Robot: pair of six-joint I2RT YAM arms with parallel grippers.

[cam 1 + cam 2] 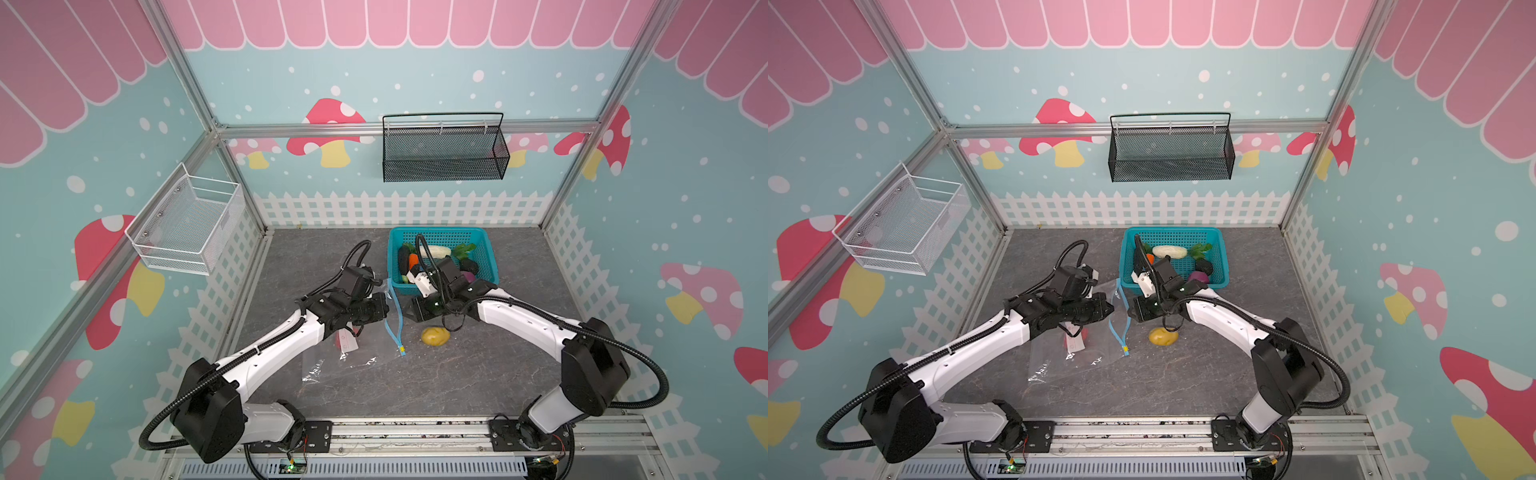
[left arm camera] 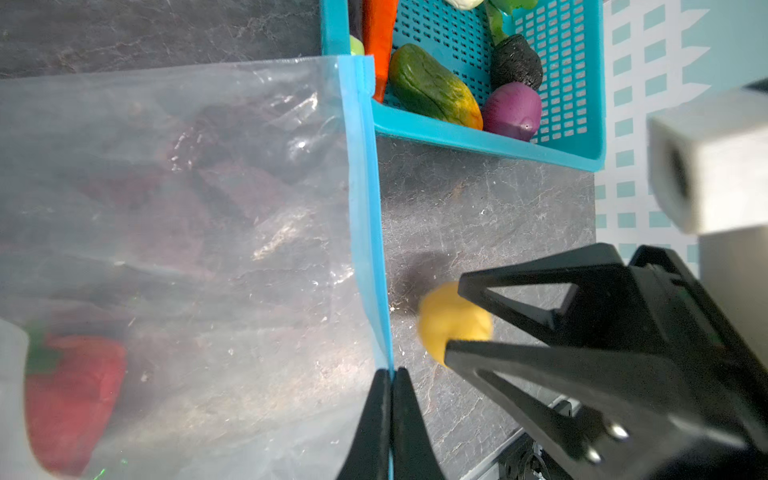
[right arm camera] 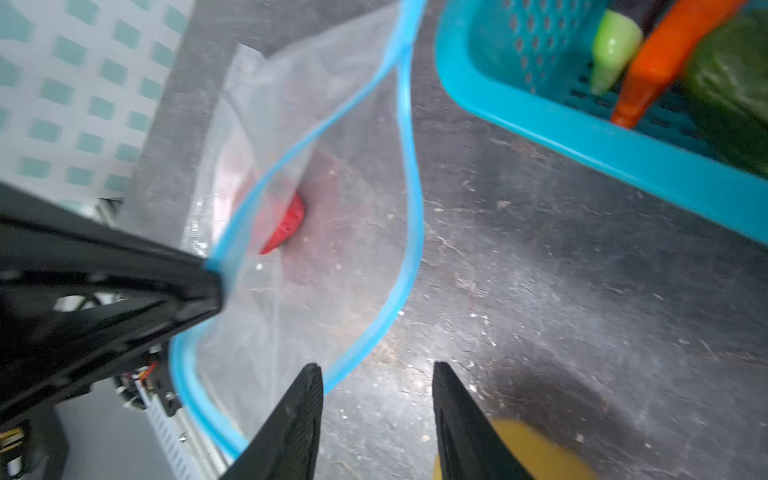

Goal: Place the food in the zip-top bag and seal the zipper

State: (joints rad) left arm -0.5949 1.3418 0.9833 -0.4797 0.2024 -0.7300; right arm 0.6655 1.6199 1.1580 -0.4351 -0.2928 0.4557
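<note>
Left pincer (image 2: 391,370) clamped on zipper (image 2: 365,208), holding one lip of bag (image 2: 208,208) up. Bag lies mid-left on counter (image 1: 478,374). Film likely thin, limp, slippery; stiffer zipper strip is best hold. Red piece (image 2: 70,399) inside, plain in left wrist view. Right wrist and top views show mouth gaping as loop; only top views show slider (image 1: 402,350). Potato (image 1: 435,336) on counter just beside mouth: round, smooth, may roll; grip across middle. Right pincer (image 3: 376,365) fingers apart, empty, over potato. Other food in basket (image 1: 436,230).

Tabletop (image 1: 478,374) with bag (image 1: 328,361), basket (image 1: 436,230), likely potato (image 1: 434,336)
</note>
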